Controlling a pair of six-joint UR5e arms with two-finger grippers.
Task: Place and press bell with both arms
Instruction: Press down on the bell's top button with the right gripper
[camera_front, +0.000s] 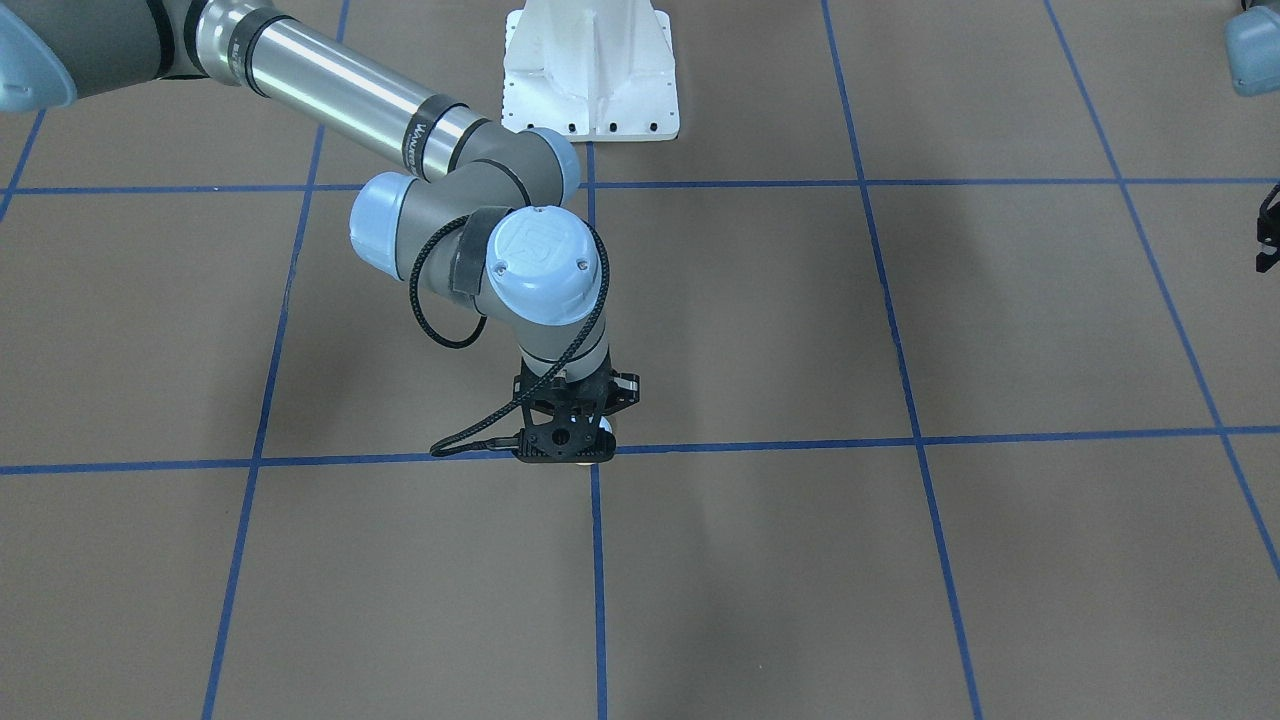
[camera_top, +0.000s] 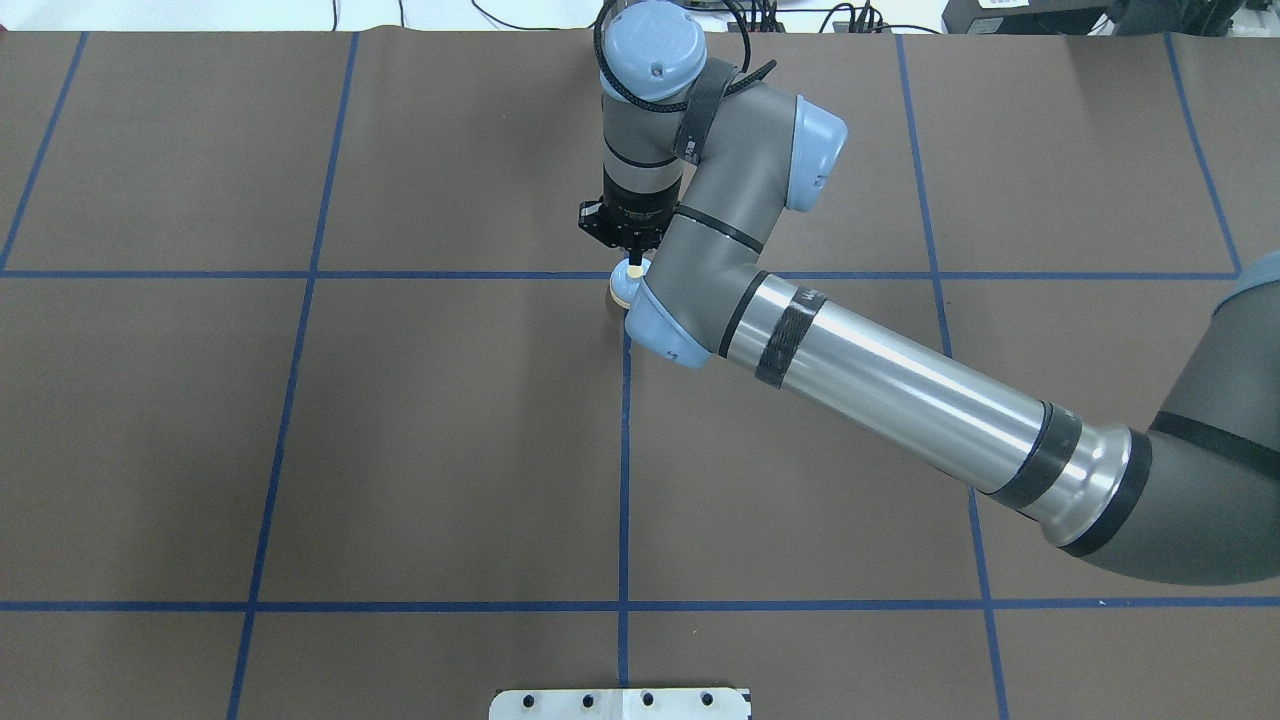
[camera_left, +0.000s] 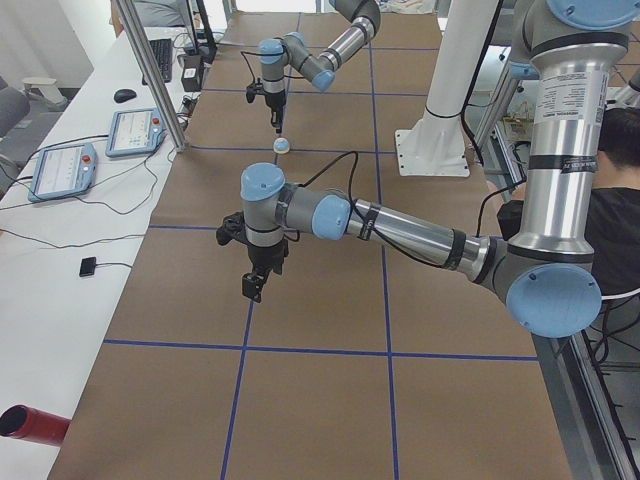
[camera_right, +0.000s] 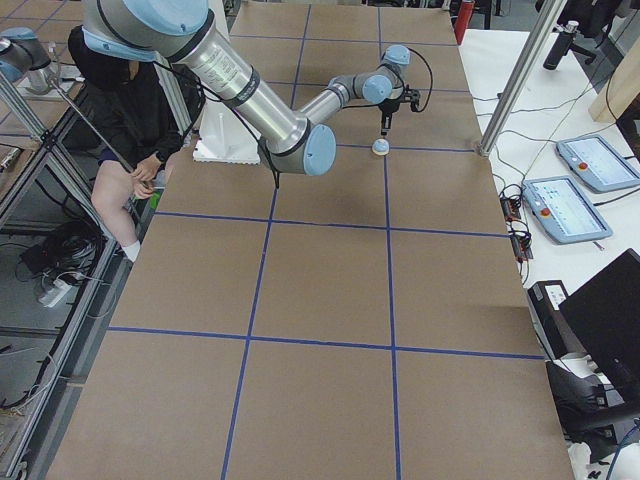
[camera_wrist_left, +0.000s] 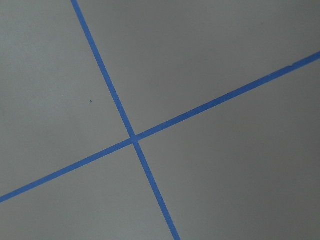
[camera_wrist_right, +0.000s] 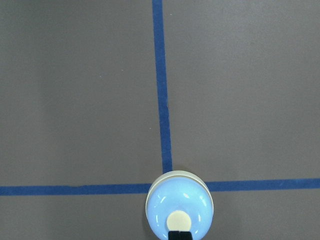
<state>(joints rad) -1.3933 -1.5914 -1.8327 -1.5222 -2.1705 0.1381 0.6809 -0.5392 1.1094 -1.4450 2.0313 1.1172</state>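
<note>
Bell (camera_wrist_right: 180, 212) under right gripper (camera_top: 632, 258).
Gripper fingers together, directly above the button (camera_wrist_right: 178, 220); left gripper (camera_left: 253, 289) well apart, wide open.

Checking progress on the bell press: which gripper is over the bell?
The right gripper, its tip above the bell; the left gripper hangs apart, over the table.
</note>
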